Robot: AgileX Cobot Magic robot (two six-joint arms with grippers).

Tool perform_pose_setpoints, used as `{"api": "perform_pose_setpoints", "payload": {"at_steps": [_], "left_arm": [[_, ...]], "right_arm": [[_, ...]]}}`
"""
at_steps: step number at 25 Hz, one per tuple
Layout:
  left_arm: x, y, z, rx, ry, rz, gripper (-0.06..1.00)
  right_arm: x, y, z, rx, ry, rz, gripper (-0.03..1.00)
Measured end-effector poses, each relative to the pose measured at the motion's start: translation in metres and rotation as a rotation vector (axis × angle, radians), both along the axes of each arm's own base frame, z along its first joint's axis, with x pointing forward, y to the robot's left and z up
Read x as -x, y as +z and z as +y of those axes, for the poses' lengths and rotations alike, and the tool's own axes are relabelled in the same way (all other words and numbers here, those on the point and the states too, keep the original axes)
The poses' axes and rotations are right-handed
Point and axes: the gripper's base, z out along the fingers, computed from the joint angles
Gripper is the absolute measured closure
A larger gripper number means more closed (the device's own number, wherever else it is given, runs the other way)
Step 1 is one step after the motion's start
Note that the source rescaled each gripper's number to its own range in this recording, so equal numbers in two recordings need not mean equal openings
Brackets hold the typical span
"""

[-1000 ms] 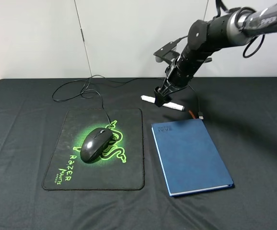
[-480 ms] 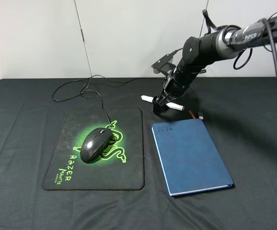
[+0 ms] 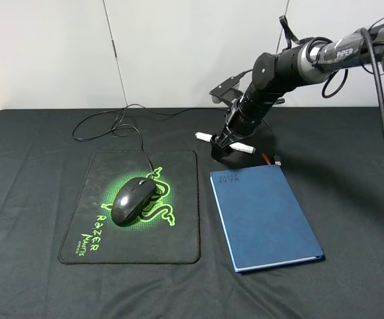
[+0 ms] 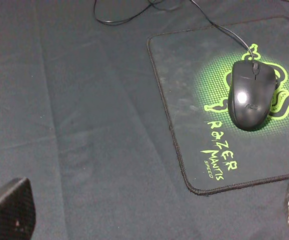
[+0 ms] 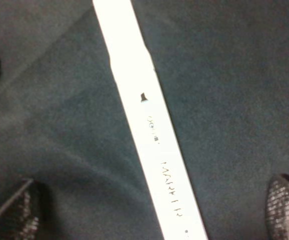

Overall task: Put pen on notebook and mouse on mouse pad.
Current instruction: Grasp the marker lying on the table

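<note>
The white pen (image 3: 245, 147) lies on the black cloth just beyond the far end of the blue notebook (image 3: 265, 216). My right gripper (image 3: 220, 147) is down over the pen's middle. In the right wrist view the pen (image 5: 149, 125) runs between the two fingertips (image 5: 287, 202), which stand wide apart on either side without touching it, so the right gripper (image 5: 152, 207) is open. The black mouse (image 3: 132, 199) rests on the green logo of the mouse pad (image 3: 179, 239). My left gripper (image 4: 149, 210) is open and empty, held up off to the side of the mouse pad (image 4: 184, 100) and the mouse (image 4: 249, 97).
The mouse cable (image 3: 112, 123) loops across the cloth behind the pad. An orange ribbon (image 3: 266, 158) sticks out from the notebook's far end near the pen. A white wall rises behind the table's far edge.
My right arm has come down toward the pen, bringing its open fingers around the middle. The pen, mouse and notebook have stayed put.
</note>
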Motion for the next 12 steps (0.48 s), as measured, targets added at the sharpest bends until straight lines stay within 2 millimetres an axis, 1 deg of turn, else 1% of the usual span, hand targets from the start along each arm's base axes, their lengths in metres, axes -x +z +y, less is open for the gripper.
{"api": "perform_pose_setpoints", "payload": {"at_steps": [1,4,5,10,12], "left_arm": [[0.0000,0.0000,0.0000,0.000,0.000,0.000,-0.06],[0.0000,0.0000,0.0000,0.000,0.000,0.000,-0.06],[0.0000,0.0000,0.0000,0.000,0.000,0.000,-0.06],[0.0000,0.0000,0.0000,0.000,0.000,0.000,-0.06],[0.0000,0.0000,0.0000,0.000,0.000,0.000,-0.06]], "right_arm": [[0.0001,0.0003,0.0001,-0.002,-0.001,0.001,0.09],[0.0005,0.0000,0.0012,-0.005,-0.002,0.003,0.24],[0.0007,0.0000,0.0017,-0.006,-0.001,0.002,0.31],[0.0006,0.0000,0.0017,-0.006,-0.001,0.002,0.59],[0.0005,0.0001,0.0017,-0.006,-0.001,0.001,0.67]]}}
